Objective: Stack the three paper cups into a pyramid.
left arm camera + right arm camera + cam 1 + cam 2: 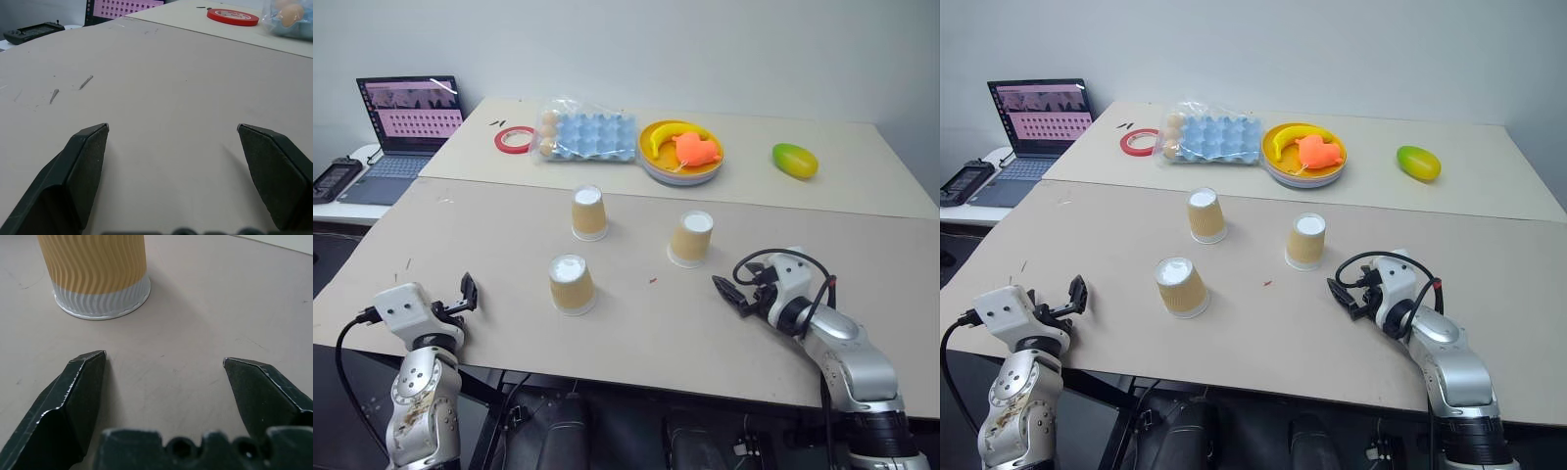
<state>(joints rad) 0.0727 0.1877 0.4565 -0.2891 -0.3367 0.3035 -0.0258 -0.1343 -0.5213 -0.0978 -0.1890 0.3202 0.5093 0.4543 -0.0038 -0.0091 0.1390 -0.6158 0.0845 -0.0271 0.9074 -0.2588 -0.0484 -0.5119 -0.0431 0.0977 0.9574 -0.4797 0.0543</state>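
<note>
Three tan ribbed paper cups stand upside down, apart from one another, on the near part of a beige desk [509,230]. The far-left cup [588,212] sits farthest from the robot. The right cup [691,238] is a little nearer and off to its right. The near cup [571,284] stands closest to the front edge, nearer than the far-left cup and slightly to its left. None is stacked on another.

The right end effector [728,292] rests low over the desk, nearer and to the right of the right cup, pointing toward it without touching. Its two black fingers are spread wide with nothing between them; in its wrist view the cup's white rim sits just beyond the fingertips [90,363].

The left end effector [467,293] hovers at the desk's near-left edge, well apart from the cups, fingers [90,147] also spread wide and empty.

Across the back of the desk lie a roll of red tape [514,139], a blue egg carton [592,136] in a plastic bag, a yellow plate [658,166] holding a banana [668,133] and an orange toy [696,150], and a green-yellow mango [795,160]. An open laptop [406,137] sits on a side table at far left.
</note>
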